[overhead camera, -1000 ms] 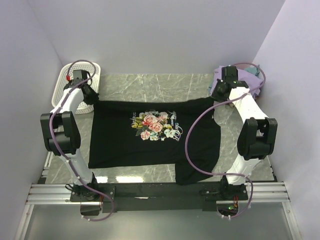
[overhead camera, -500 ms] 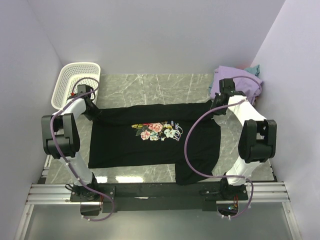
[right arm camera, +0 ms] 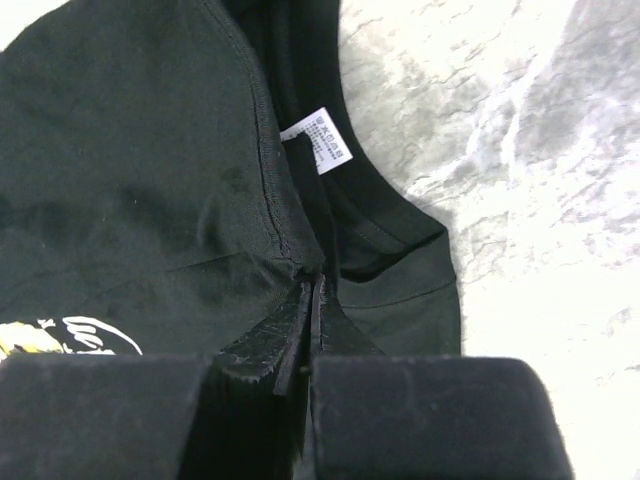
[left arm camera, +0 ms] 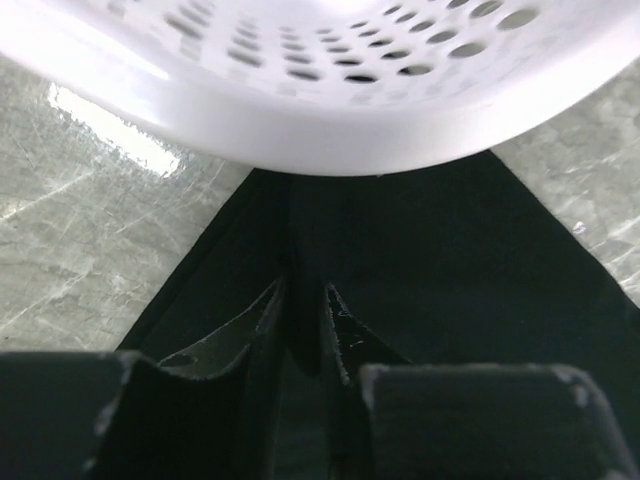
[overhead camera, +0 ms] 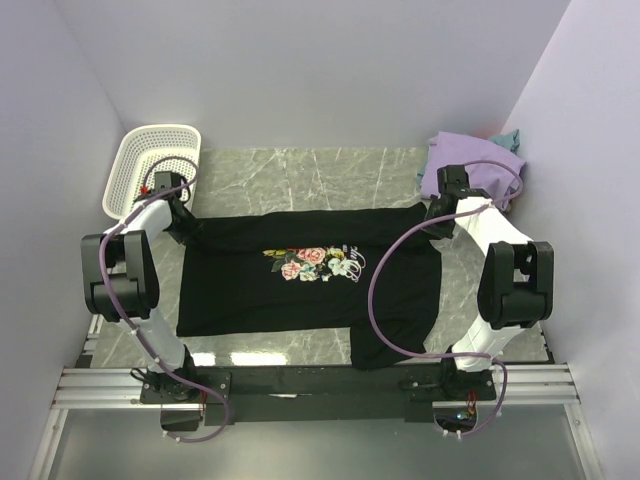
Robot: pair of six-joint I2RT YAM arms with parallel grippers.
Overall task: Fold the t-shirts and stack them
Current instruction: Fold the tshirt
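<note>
Backdrop: pale lilac walls close round a grey marble-look tabletop [overhead camera: 300,170] that fills the middle of the overhead view.
Black t-shirt: the black t-shirt [overhead camera: 300,295] lies spread across the centre of the frame, print up. Its upper edge is doubled over toward the lower part of the frame, forming a flat band above the rose print [overhead camera: 315,262]. One sleeve trails at lower right.
Basket: a white perforated basket [overhead camera: 150,160] sits at upper left, just beyond the shirt's corner. It looms over the cloth in the left wrist view.
Finished pile: a lavender t-shirt [overhead camera: 470,165] rests at upper right with a teal t-shirt [overhead camera: 508,140] peeking out behind it. They are right beside the working area, probably so that each folded shirt can be stacked there.
Left gripper: the left gripper [overhead camera: 185,225] sits low at the fold's left end. Its jaws are nearly together, with a ridge of black cloth pinched in the narrow gap.
Right gripper: the right gripper [overhead camera: 437,213] sits at the fold's right end, clamped tight on the shoulder seam beside the collar.
Why paired: holding both ends level likely keeps the folded edge straight and taut.
Neck label: a small white neck label [right arm camera: 325,140] shows inside the collar.
Stage: first fold of this shirt, by the look of it. Letting go unevenly could skew the crease.
</note>
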